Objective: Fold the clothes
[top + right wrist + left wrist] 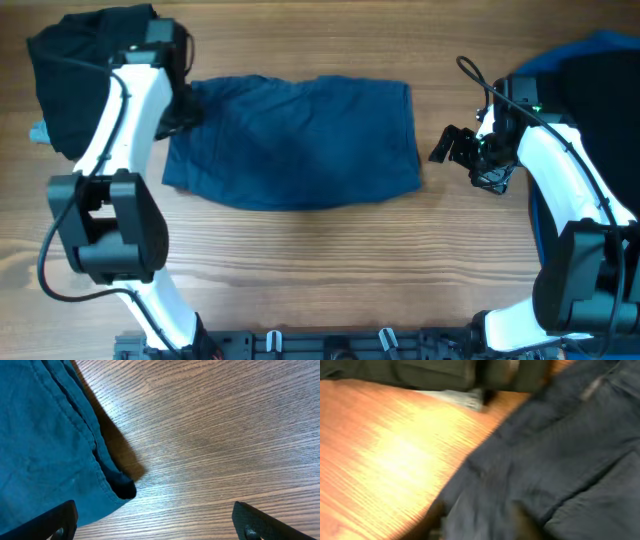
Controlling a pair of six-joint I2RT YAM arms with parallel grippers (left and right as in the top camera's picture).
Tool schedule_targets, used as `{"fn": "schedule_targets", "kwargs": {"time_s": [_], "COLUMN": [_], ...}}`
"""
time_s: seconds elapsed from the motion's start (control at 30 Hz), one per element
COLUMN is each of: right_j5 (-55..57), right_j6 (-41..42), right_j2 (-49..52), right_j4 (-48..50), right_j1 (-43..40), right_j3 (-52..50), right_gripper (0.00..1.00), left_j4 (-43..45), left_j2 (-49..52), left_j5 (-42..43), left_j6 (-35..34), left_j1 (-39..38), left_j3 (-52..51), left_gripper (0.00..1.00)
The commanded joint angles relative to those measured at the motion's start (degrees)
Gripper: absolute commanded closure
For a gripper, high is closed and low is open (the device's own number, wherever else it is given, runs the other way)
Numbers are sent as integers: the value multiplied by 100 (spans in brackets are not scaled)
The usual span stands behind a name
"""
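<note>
The navy shorts (295, 140) lie folded into a broad rectangle in the middle of the table. My left gripper (185, 108) is at their upper left corner. The left wrist view is blurred; navy fabric (560, 450) fills it, and my left fingers (480, 525), which are opening above it, hold nothing. My right gripper (450, 146) is open and empty, just right of the shorts' right edge. In the right wrist view the shorts' hem corner (55, 450) lies on the left, with bare wood between the fingers (155, 522).
A black garment pile (80, 70) with a light blue bit (38, 131) sits at the back left. A bright blue and black pile (590, 75) sits at the far right. The wooden table (330, 260) shows bare in front of the shorts.
</note>
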Motion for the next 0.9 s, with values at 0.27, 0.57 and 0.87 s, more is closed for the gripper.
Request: {"fn": "schedule_targets", "kwargs": {"time_s": [0.27, 0.57, 0.87], "right_j5": [-96, -136, -203], "right_j6": [-120, -203, -205], "right_j2": [-66, -66, -66], "right_j4": [-76, -295, -299], "right_j1": [9, 9, 9], "right_j3": [61, 61, 61], "right_gripper": [0, 0, 0], "left_j4": [-37, 1292, 2129], "left_j2": [-31, -31, 487], "left_j5": [1110, 3058, 4035], "left_j6": [535, 1943, 2463], "left_j1": [326, 1495, 1528], "left_j3": [-564, -1423, -1545], "left_gripper": [9, 6, 1]}}
